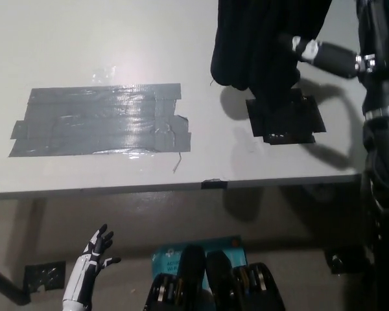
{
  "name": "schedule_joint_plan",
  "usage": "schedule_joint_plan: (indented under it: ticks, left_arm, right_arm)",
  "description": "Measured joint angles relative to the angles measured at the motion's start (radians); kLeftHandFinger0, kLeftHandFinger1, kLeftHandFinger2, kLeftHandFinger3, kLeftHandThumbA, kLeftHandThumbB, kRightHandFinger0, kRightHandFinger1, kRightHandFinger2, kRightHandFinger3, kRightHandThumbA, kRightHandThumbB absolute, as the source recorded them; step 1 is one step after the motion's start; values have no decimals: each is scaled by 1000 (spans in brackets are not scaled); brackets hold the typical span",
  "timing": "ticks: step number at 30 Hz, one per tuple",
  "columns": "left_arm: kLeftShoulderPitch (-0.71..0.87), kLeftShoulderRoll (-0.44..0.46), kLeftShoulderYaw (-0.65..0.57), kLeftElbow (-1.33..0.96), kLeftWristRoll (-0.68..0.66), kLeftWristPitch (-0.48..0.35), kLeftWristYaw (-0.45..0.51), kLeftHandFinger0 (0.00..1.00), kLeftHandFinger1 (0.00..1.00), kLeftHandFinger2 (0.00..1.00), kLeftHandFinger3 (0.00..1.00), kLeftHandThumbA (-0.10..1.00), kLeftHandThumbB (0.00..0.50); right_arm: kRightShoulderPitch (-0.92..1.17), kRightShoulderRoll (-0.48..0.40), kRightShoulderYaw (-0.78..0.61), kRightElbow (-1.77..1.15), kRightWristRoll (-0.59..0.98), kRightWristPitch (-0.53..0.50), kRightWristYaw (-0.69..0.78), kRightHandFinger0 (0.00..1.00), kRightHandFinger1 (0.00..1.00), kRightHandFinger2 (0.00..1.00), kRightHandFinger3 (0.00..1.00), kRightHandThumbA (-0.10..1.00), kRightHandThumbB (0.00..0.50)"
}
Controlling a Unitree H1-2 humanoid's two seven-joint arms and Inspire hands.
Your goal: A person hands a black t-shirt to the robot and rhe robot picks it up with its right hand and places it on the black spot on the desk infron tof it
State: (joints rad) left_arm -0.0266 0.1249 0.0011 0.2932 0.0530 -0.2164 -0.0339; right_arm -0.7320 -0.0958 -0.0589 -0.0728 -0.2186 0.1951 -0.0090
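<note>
**Reaching for the shirt: handover under way, placing not yet done**

Left hand idles low, fingers spread, empty. On my desk, the black spot lies partly uncovered. T-shirt hangs above it; right hand touches it, grip unclear.

Black t-shirt — a dark, bunched mass of cloth hanging in loose vertical folds right of centre in the scene, its upper part cut off by the top edge of the view. Its lower edge overlaps the far side of the black spot. The spot — a roughly square patch of black tape with uneven edges — lies flat on the pale bench, right of centre, towards its near edge.
</note>
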Motion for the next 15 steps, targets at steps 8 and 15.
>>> schedule_joint_plan:
  ticks: [8,15]
  left_arm:
    - [-1,-4,1,0,1,-5,0,790,983,1000,1000,1000,450]
    - [-6,-3,3,-1,0,-7,0,844,1000,1000,1000,1000,436]
  right_arm:
    - [-126,-24,-81,263,5,8,-59,1000,1000,1000,1000,939,401]
    - [-218,-37,-106,426,12,8,-92,1000,1000,1000,1000,874,463]
